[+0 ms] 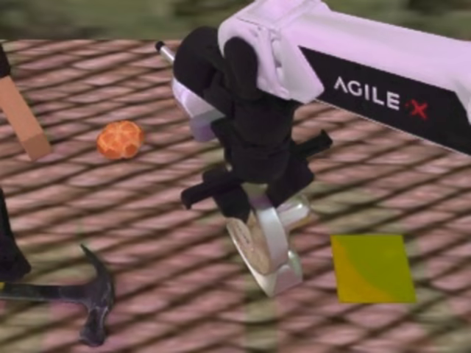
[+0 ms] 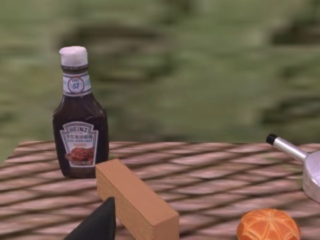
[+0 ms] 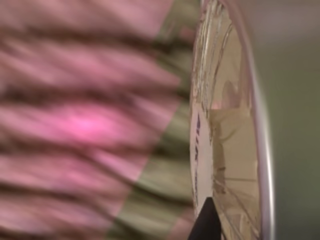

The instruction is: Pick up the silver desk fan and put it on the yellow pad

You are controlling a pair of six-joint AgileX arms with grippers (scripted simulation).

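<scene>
Right gripper (image 1: pixel 261 209) clenched on the silver desk fan (image 1: pixel 268 246) — open table before the yellow pad (image 1: pixel 372 268).

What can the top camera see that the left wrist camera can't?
Only the top view shows the silver desk fan under the right gripper, the yellow pad beside it toward the table's right, and a hammer near the left edge. It shows that the gripper has hold of the fan.

Only the left wrist view shows a brown sauce bottle standing upright on the table.

Both show the orange ball, the wooden block and a silver scoop's dark-tipped handle.
</scene>
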